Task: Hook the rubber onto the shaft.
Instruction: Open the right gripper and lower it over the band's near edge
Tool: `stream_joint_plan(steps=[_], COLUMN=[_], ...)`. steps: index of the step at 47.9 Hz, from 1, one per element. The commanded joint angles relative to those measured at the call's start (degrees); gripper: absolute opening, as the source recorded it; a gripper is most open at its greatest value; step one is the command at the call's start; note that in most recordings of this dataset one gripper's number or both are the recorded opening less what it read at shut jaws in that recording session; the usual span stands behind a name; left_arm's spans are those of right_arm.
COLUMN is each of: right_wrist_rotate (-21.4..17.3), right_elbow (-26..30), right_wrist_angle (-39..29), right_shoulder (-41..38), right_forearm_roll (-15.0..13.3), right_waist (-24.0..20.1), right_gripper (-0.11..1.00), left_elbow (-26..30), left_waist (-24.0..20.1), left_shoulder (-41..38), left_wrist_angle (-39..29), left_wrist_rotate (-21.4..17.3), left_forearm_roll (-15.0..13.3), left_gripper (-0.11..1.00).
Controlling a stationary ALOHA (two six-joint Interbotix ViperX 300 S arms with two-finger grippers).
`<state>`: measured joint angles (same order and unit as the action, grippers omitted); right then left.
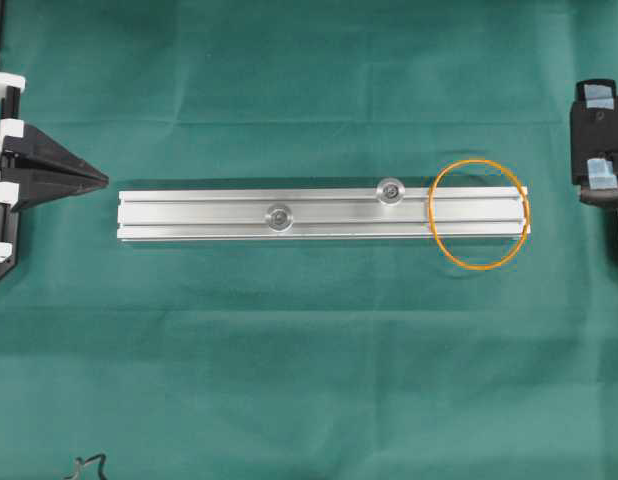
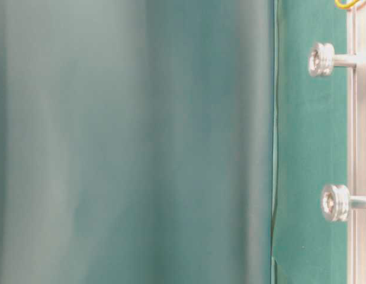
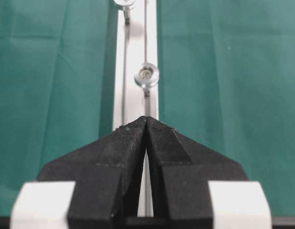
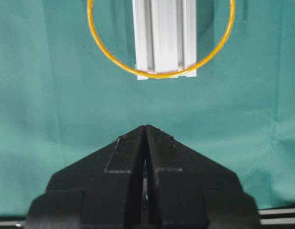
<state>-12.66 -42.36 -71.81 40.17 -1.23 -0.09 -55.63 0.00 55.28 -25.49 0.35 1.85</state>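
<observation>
The rubber (image 1: 479,267) is a thin orange loop lying flat around the right end of the silver rail (image 1: 209,215), touching neither shaft. Two short shafts with round heads stand on the rail, one at the middle (image 1: 279,217) and one further right (image 1: 391,190). My left gripper (image 1: 104,180) is shut and empty, just off the rail's left end. My right gripper (image 1: 587,185) is shut and empty, to the right of the loop. In the right wrist view the rubber (image 4: 159,75) curves round the rail end (image 4: 164,38), ahead of the shut tips (image 4: 145,127). The left wrist view has the near shaft (image 3: 146,75) beyond the shut tips (image 3: 146,118).
Green cloth (image 1: 309,380) covers the table all round the rail. The table-level view shows both shaft heads (image 2: 321,59) (image 2: 336,202) side-on, sticking out from the rail (image 2: 360,148), and a blurred green fold fills its left.
</observation>
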Motion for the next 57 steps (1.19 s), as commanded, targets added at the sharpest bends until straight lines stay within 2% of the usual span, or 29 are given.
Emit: stream_joint_plan(steps=[1, 4, 8, 17, 21, 57], right_wrist_rotate=[-0.18, -0.18, -0.18, -0.18, -0.18, -0.18], right_elbow=[1.41, 1.41, 1.41, 1.41, 1.41, 1.41], right_wrist_angle=[-0.09, -0.09, -0.09, -0.09, -0.09, -0.7], right_shoulder=[-0.09, 0.0, 0.0, -0.09, -0.09, -0.26], right_forearm_roll=[-0.09, -0.09, -0.09, -0.09, 0.0, -0.26], right_waist=[0.09, 0.09, 0.0, 0.09, 0.0, 0.0], right_gripper=[0.05, 0.11, 0.27, 0.84, 0.98, 0.97], left_elbow=[1.76, 1.85, 1.85, 1.76, 1.85, 1.85], left_waist=[-0.09, -0.09, -0.09, -0.09, -0.09, -0.09], left_shoulder=[-0.26, -0.26, -0.26, -0.26, -0.18, -0.09], left_wrist_angle=[0.26, 0.26, 0.26, 0.26, 0.26, 0.35], left_wrist_rotate=[-0.09, -0.09, -0.09, -0.09, -0.09, -0.09], left_forearm_roll=[0.18, 0.18, 0.18, 0.18, 0.18, 0.18], left_gripper=[0.0, 0.0, 0.0, 0.0, 0.0, 0.0])
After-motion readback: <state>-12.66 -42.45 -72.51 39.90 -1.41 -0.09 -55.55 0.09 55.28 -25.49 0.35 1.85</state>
